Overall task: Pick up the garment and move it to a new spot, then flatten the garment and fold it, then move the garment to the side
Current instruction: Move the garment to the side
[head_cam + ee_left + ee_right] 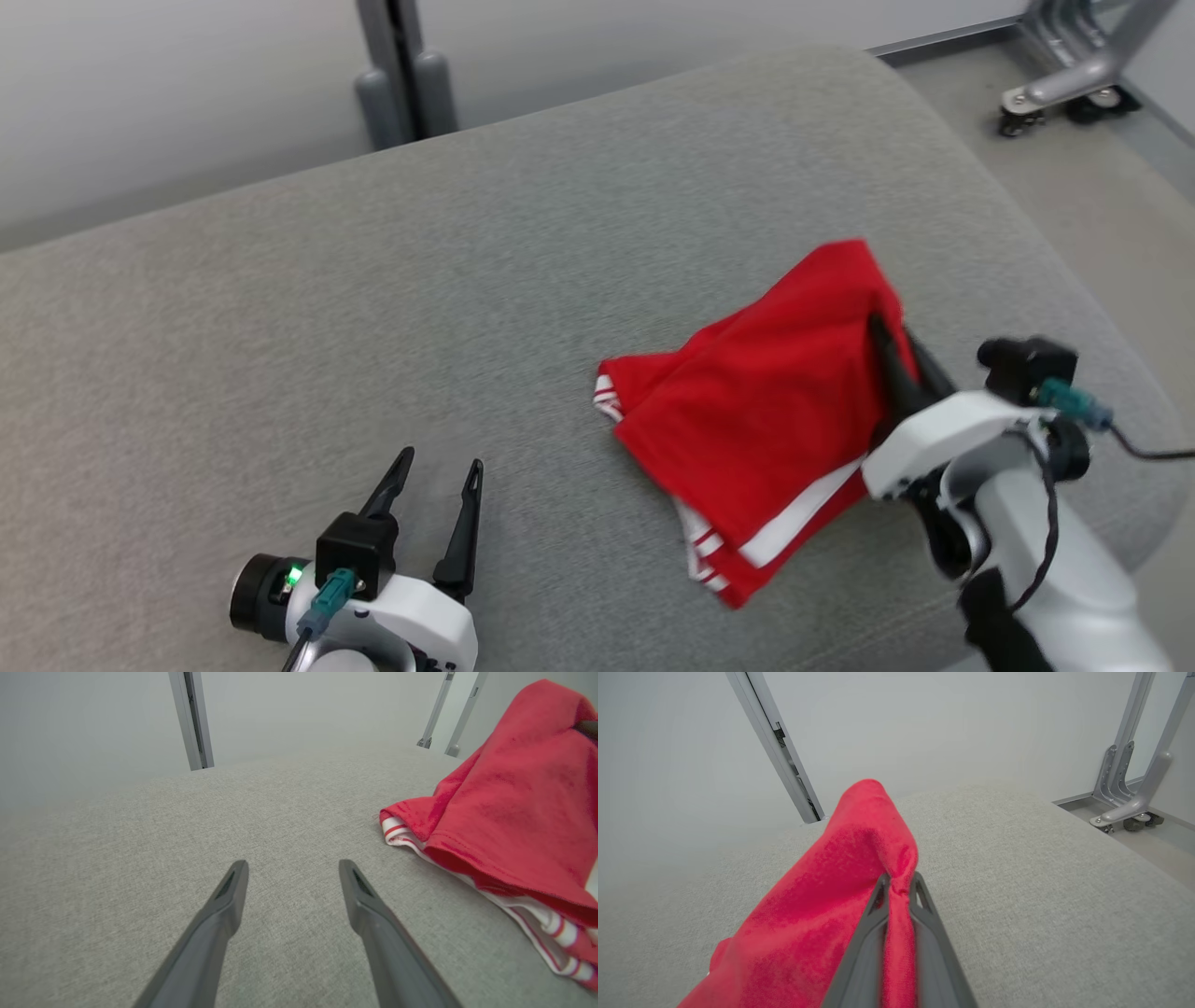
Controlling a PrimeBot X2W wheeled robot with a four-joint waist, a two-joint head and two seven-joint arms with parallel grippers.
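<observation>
Firmly, right tool (899, 883) pinches red white-striped garment (766, 401).

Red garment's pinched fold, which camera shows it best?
The right wrist view: the right gripper is shut on a raised fold of the red garment, seen close up. The head view shows the whole garment on the grey cushion, grip partly hidden. The left wrist view shows its striped edge.

I can read no text, label, brand, number or sign on anything before me from my head or either wrist.
</observation>
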